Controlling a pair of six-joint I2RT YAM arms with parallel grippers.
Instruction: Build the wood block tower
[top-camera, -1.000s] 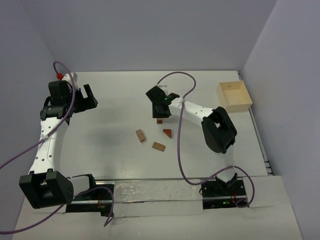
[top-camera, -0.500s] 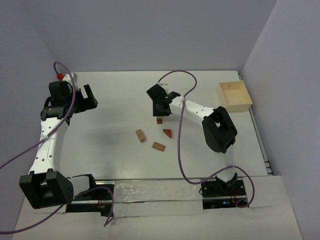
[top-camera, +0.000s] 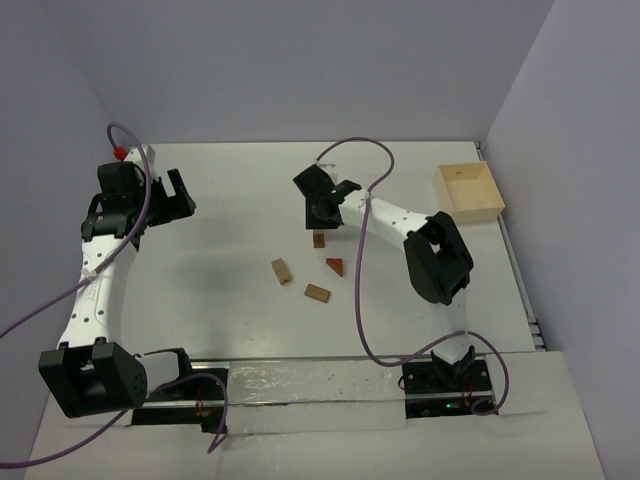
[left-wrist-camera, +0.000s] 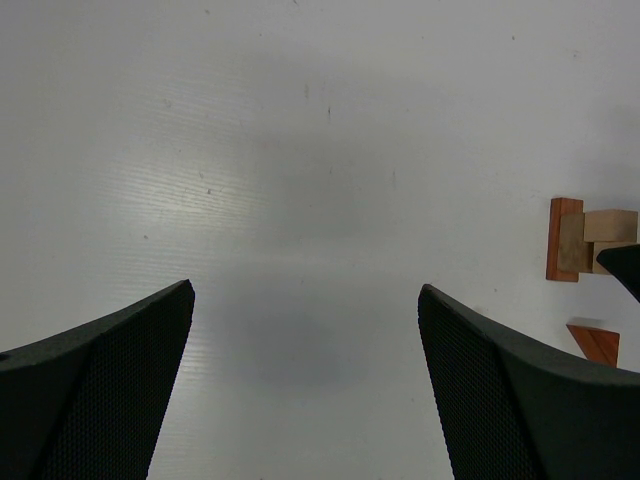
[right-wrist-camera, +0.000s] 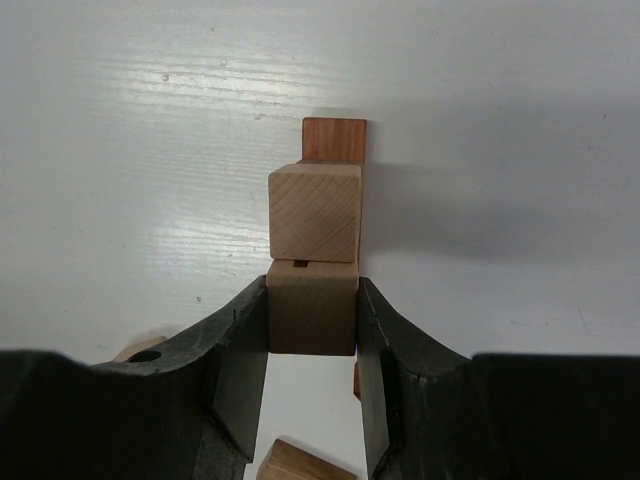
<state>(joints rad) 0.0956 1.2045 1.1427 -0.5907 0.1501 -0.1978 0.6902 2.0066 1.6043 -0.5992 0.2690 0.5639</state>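
The wood block tower (top-camera: 319, 240) stands mid-table. In the right wrist view it is a reddish-brown bar (right-wrist-camera: 334, 139) with a pale cuboid (right-wrist-camera: 314, 212) against it. My right gripper (right-wrist-camera: 312, 283) is shut on a second pale cuboid (right-wrist-camera: 312, 310) that touches the first one. In the top view the right gripper (top-camera: 320, 220) hangs just behind the tower. The tower also shows in the left wrist view (left-wrist-camera: 565, 240). My left gripper (left-wrist-camera: 305, 290) is open and empty over bare table at the far left (top-camera: 178, 196).
Loose pieces lie in front of the tower: a tan bar (top-camera: 282, 271), a reddish-tan block (top-camera: 317, 293) and a triangular wedge (top-camera: 335, 266). A pale wooden square box (top-camera: 467, 192) stands at the back right. The right arm's purple cable loops over the table.
The right gripper has shifted slightly toward the back of the table above the tower. The left arm and the loose blocks have not moved.
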